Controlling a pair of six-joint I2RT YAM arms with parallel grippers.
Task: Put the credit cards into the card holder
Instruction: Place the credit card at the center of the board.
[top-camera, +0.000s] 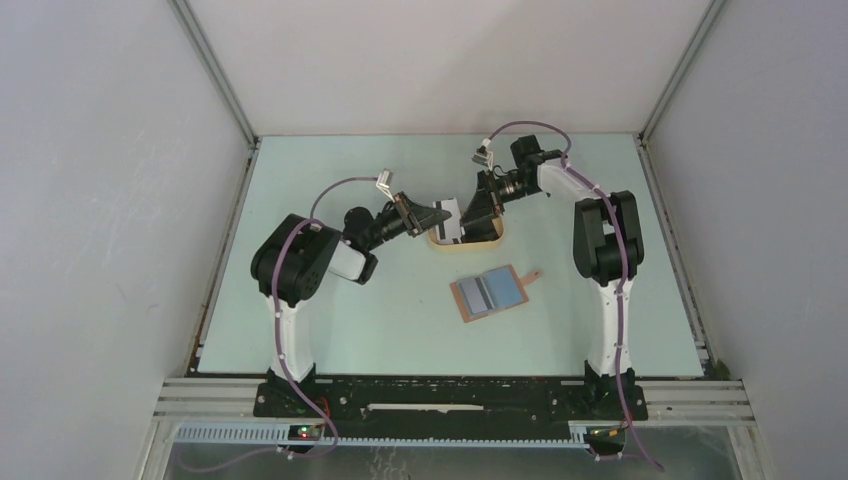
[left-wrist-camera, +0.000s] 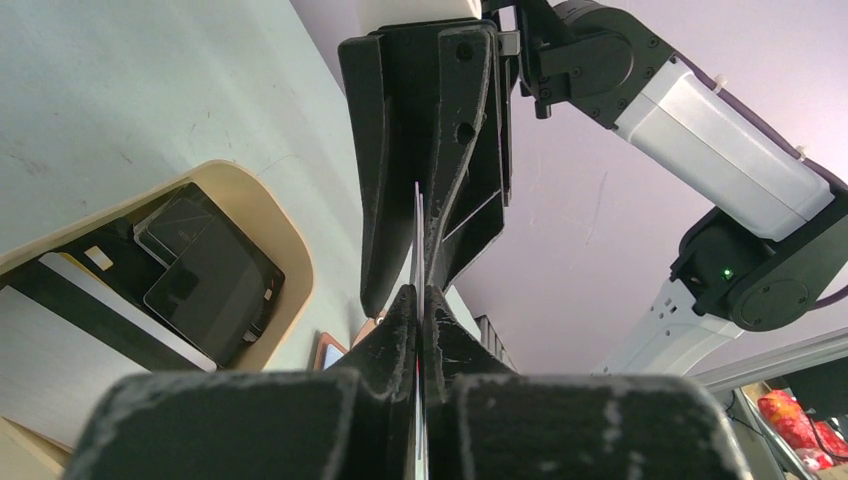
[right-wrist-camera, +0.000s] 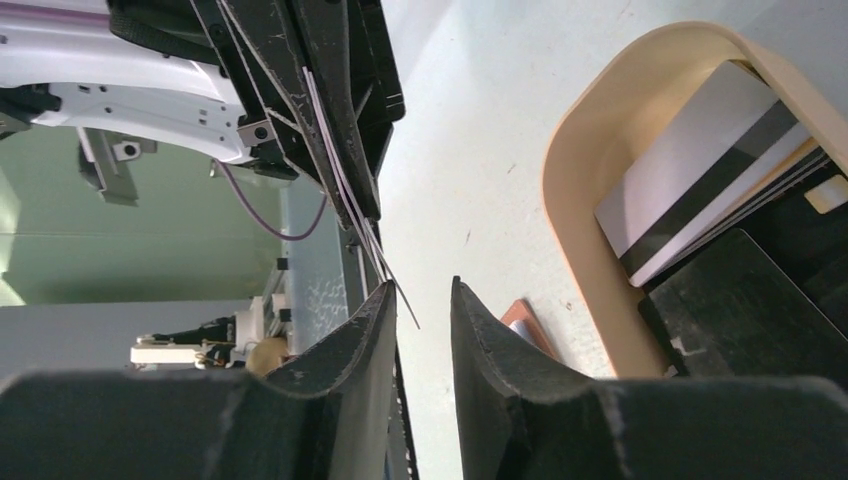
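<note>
The left gripper (left-wrist-camera: 418, 300) is clamped on a card (left-wrist-camera: 417, 240) held edge-on. The right gripper (right-wrist-camera: 420, 295), jaws apart, is set at its free tip.

The card is judged light, stiff and slick, and is best pinched flat near a short edge.

More cards (right-wrist-camera: 690, 180) lie in the tray (right-wrist-camera: 570, 150), at the right of the right wrist view. The holder (top-camera: 490, 293) lies open just below the tray in the top view, with room on all sides.

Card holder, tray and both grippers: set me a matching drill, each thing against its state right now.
Things:
1 left gripper
2 right gripper
3 card holder
4 tray

States:
A lies open on the table
B shut on a credit card
C jaws apart
D contains other credit cards

Pairs: 1-B, 2-C, 3-A, 4-D
</note>
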